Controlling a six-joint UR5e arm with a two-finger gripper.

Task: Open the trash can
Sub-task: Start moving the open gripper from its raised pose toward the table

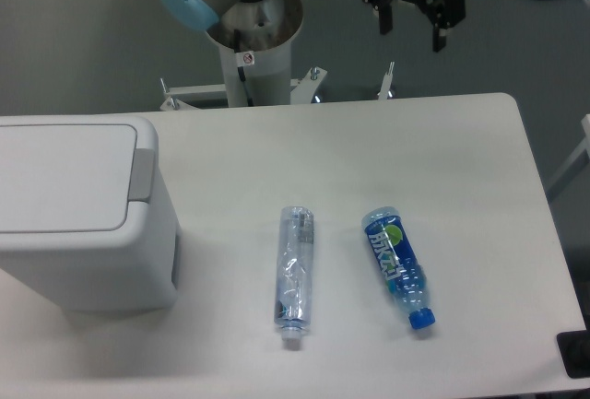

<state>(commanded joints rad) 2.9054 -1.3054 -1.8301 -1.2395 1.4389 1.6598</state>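
Trash can [78, 210] lid shut; two bottles: clear [295, 276], blue [396, 265].

A: What's the trash can [78, 224] made of?

B: Smooth white-grey plastic with a dull sheen, lid included. The bench [369, 150] looks matt and pale, an even laminate-like surface.

A: The bottles?

B: The clear bottle [295, 277] is thin crinkled transparent plastic, glossy. The blue bottle [397, 267] is shiny plastic with a printed film label and blue cap.

A: And the gripper [412, 26]?

B: Black, matt, hard-looking. The arm's base column [253, 58] looks like painted metal.
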